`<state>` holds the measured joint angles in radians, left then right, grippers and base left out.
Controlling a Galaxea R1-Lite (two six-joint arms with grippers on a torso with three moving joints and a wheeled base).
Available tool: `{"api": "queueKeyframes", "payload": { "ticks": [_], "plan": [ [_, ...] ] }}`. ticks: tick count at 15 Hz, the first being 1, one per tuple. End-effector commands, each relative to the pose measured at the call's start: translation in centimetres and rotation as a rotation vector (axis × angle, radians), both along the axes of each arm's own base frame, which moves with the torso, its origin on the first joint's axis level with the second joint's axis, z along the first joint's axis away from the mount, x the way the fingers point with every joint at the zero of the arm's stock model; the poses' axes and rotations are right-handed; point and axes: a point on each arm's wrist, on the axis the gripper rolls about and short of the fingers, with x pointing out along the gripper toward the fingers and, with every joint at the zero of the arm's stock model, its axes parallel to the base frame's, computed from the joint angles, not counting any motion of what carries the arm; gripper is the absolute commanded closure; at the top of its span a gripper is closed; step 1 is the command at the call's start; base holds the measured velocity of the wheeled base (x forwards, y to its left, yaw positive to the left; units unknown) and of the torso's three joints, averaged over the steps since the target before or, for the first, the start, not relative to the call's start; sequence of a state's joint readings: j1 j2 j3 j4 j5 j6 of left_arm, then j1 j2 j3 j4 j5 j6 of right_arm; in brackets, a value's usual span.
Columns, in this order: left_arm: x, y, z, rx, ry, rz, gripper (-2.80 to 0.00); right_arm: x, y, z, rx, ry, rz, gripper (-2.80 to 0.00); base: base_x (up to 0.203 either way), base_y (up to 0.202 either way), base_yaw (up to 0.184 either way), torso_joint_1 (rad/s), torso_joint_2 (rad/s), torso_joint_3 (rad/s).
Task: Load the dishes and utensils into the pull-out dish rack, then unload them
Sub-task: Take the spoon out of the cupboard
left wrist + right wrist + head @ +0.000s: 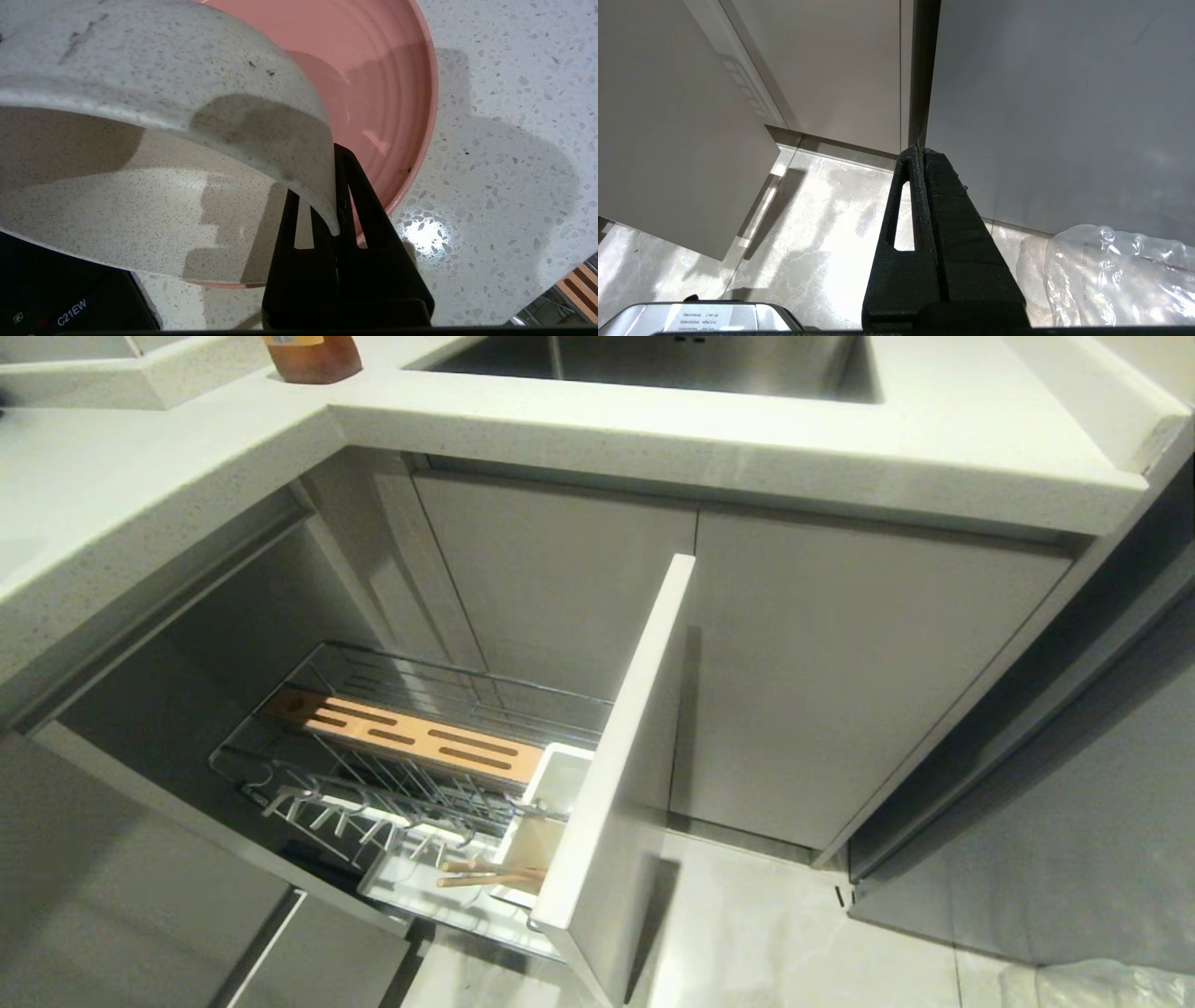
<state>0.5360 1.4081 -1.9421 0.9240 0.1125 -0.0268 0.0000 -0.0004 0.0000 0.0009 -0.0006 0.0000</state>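
Clamping on the bowl (163, 140) rim is seen at the left gripper (334, 205); the bowl is held tilted above the pink plate (373, 93), which lies on the speckled table (514, 163). Chopsticks (490, 873) are seen in the pulled-out dish rack (420, 747), near its white front panel. Right gripper (922, 158) is pressed closed, empty, hanging over the floor (822, 224).

A brown jar (311, 358) is seen on the speckled counter (140, 476) beside the sink (653, 364); bubble wrap (1115, 275) lies on the floor (817, 224).
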Motion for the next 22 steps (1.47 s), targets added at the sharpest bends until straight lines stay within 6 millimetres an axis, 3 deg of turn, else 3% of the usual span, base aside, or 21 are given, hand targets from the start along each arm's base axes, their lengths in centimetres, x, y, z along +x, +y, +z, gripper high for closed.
{"api": "queueKeyframes", "payload": {
  "ticks": [1,14,15,22],
  "plan": [
    [0.3,0.2,-0.4,-0.013,0.019,0.001,0.00,0.0,0.0,0.0,0.000,0.000,-0.001,0.00,0.000,0.000,0.000,0.000,0.00,0.000],
    [0.4,0.4,-0.5,-0.008,0.011,0.045,0.00,0.0,0.0,0.0,0.000,0.001,-0.001,0.00,0.000,0.000,0.000,0.000,0.00,0.000],
    [0.3,0.4,-0.4,-0.005,0.005,0.048,-2.80,0.0,0.0,0.0,0.000,0.001,-0.001,0.00,0.000,0.000,0.000,0.000,0.00,0.000],
    [-0.9,-0.4,0.6,0.024,-0.079,0.061,-2.80,0.0,0.0,0.0,0.000,0.001,0.000,0.00,0.000,0.000,0.000,0.000,0.00,0.000]
  ]
}}
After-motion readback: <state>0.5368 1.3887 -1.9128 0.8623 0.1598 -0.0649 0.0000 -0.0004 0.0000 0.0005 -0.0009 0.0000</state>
